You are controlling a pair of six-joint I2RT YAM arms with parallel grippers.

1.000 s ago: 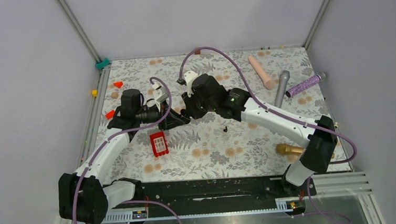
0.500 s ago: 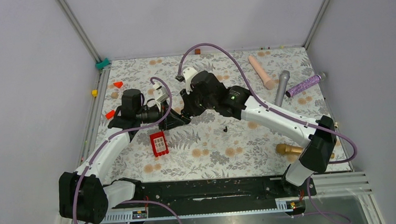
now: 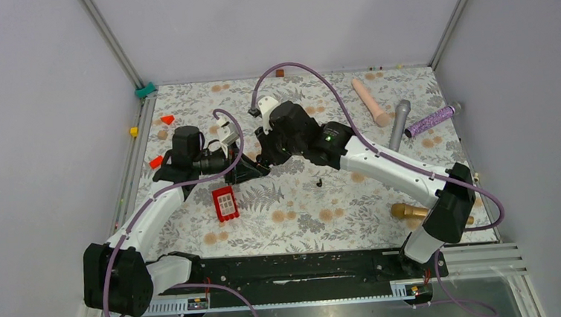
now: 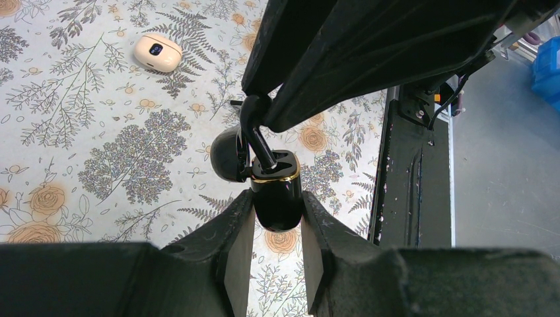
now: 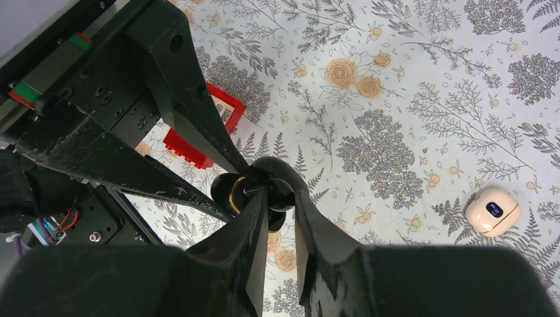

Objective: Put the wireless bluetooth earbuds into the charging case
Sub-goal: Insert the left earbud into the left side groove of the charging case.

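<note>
The left gripper (image 4: 277, 200) squeezes a small black charging case with a gold rim (image 4: 276, 212), lid open. The right gripper (image 5: 279, 201) pinches a tiny black earbud (image 4: 259, 142), its stem poking into the case

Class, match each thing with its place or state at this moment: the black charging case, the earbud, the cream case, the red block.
Column 1:
1 black charging case
2 earbud
3 cream case
4 red block

Column 2:
A on the floral cloth, lid shut, display facing up
B clamped in the left pincer, lid open
C on the cloth, pale grid on its top face
D pinched by the right pincer, at the open case's socket

Pairs: 1-B, 2-D, 3-A, 4-C
</note>
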